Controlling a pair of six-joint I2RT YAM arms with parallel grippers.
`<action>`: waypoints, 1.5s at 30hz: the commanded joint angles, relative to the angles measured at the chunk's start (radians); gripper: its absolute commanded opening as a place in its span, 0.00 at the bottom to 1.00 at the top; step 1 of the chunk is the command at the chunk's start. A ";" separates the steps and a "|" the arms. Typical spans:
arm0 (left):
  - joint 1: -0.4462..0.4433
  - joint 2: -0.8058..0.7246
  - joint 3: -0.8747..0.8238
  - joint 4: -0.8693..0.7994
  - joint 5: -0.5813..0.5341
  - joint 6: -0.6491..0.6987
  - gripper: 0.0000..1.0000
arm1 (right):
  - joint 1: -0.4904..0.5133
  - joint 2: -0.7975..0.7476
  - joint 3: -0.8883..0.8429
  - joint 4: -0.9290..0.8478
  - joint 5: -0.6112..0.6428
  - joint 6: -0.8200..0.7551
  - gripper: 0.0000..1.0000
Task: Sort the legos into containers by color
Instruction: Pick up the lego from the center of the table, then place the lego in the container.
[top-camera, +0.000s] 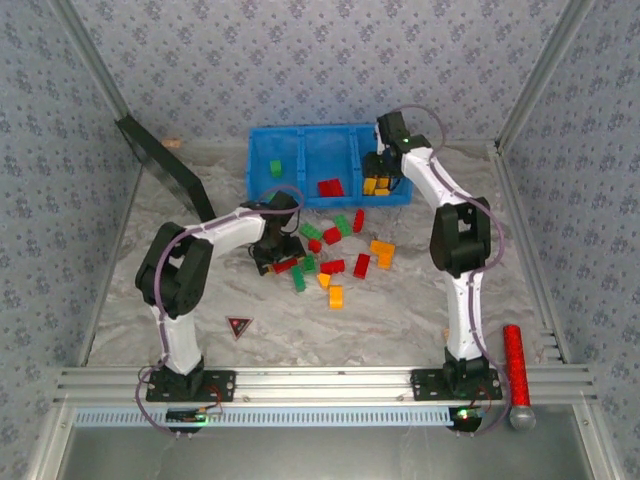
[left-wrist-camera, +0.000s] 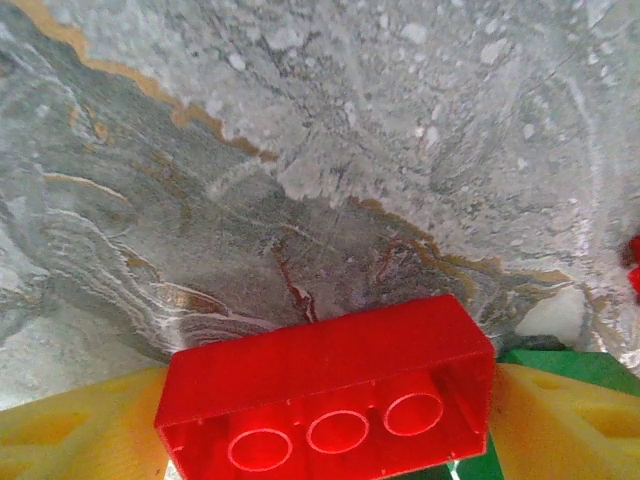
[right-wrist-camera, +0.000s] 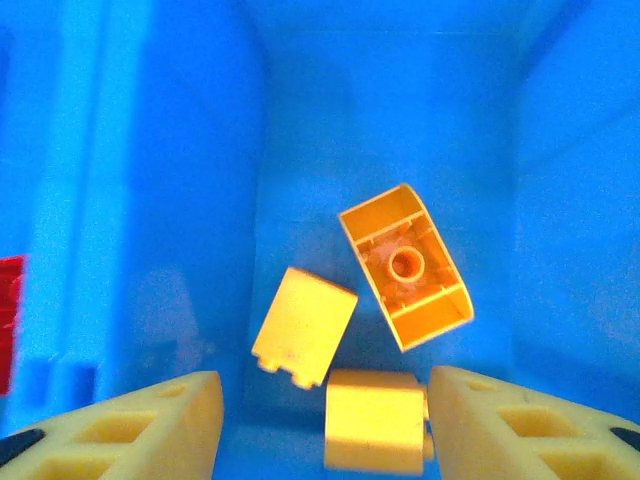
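Those legos (top-camera: 332, 266) look light, hard and slick. I'd reckon the way to take one is a squeeze across 2 flat opposite faces, never on the studs or a corner, or it could squirt out.

The left gripper (left-wrist-camera: 325, 378) holds a red brick (left-wrist-camera: 330, 385) just so, end to end. Both yellow fingers (left-wrist-camera: 70, 430) sit against its short faces. Its hollow underside, with 3 round tubes, faces the wrist camera, and a green brick (left-wrist-camera: 560, 365) lies just behind. This is low over the loose pile on the marbled table (top-camera: 400, 320), near the blue bin (top-camera: 300, 130).

The right gripper (right-wrist-camera: 322, 388) hangs over the bin's right compartment, jaws well apart and gripping nothing. Below it lie 3 orange-yellow bricks (right-wrist-camera: 405, 265). A lone green lego (top-camera: 275, 168) lies in the left compartment and a red lego (top-camera: 330, 187) in the middle.
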 joint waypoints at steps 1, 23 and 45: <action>-0.007 0.024 0.008 -0.007 0.016 -0.002 0.76 | -0.004 -0.143 -0.064 -0.006 -0.012 -0.003 0.58; -0.029 -0.135 0.083 -0.108 -0.021 0.080 0.53 | 0.078 -0.741 -0.819 -0.008 -0.109 0.222 0.59; -0.030 0.442 1.153 -0.253 -0.091 0.255 0.53 | 0.142 -0.887 -1.086 0.023 -0.060 0.349 0.62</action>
